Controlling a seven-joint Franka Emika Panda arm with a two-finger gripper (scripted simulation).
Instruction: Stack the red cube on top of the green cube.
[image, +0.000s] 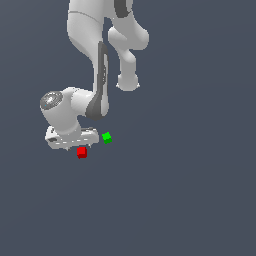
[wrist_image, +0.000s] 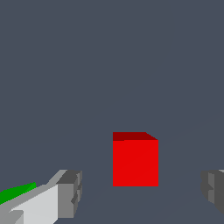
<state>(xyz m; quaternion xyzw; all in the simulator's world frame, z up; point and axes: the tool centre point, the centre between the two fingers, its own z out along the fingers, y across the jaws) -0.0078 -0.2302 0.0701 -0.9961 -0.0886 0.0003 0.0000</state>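
Observation:
The red cube (image: 82, 152) lies on the grey floor just below the white gripper (image: 79, 147) in the exterior view. In the wrist view the red cube (wrist_image: 135, 159) stands between the two grey fingertips (wrist_image: 70, 192), with a gap on each side. The gripper (wrist_image: 142, 193) is open and not touching the cube. The green cube (image: 106, 137) lies on the floor close to the hand, toward the exterior view's right of it, apart from the red cube. In the wrist view only a green sliver (wrist_image: 17, 191) of it shows behind one finger.
The white arm (image: 97, 75) rises above the hand and bends over the scene. The floor (image: 190, 200) is plain dark grey, with no other objects in view.

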